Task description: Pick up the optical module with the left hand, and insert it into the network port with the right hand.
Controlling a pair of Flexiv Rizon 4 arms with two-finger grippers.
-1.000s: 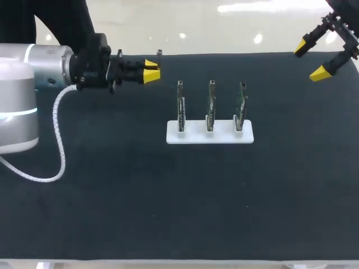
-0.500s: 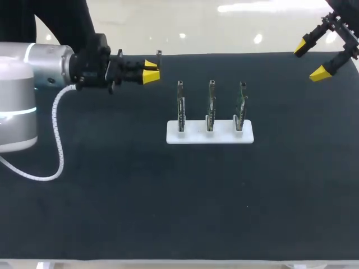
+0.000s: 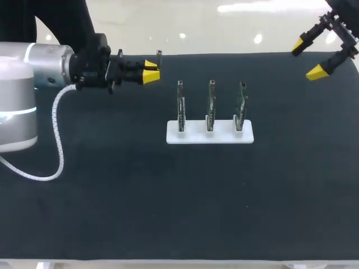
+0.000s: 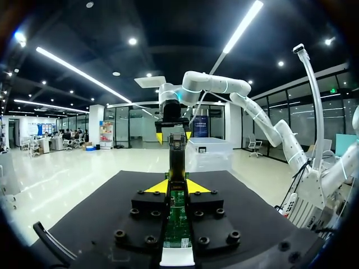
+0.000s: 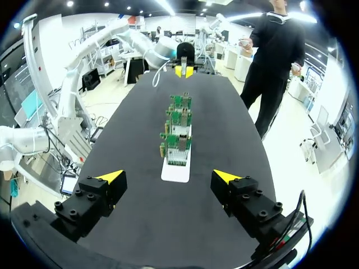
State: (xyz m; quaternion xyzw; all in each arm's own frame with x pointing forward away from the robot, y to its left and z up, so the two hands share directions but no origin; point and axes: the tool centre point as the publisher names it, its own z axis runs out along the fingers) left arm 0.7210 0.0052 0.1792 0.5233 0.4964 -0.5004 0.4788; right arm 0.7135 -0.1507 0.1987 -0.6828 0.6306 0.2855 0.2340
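Over the far left part of the black worktop [image 3: 168, 213]: left gripper [image 3: 150, 70], lying level above the surface and pointing across toward the right side. Yellow tips pinched onto the module [image 4: 177, 210] from 2 sides. From the left wrist, visible as a narrow green board running forward between the fingers [image 4: 210, 216] and ending in a dark tip just past them. From the head view, hard to tell apart from the yellow tips.

Near the worktop's middle: a white base [image 3: 209, 134], flat on the surface, with 3 boards [image 3: 211, 105] standing upright in it in 1 row, side by side and apart from each other. Touched by neither gripper. Left gripper beyond the row's left end, near the closest board but apart from it.

From the right wrist, the same row seen end-on, 1 board behind another, with the base ahead of that gripper and the left gripper past the farthest board, at the worktop's other end.

At the far right corner, above the worktop: right gripper [image 3: 308, 59], fingers spread wide with nothing between them, well apart from the base and from the module.

From the left arm: a white coiled cable [image 3: 56, 143], hanging in a loop over the worktop's left side.
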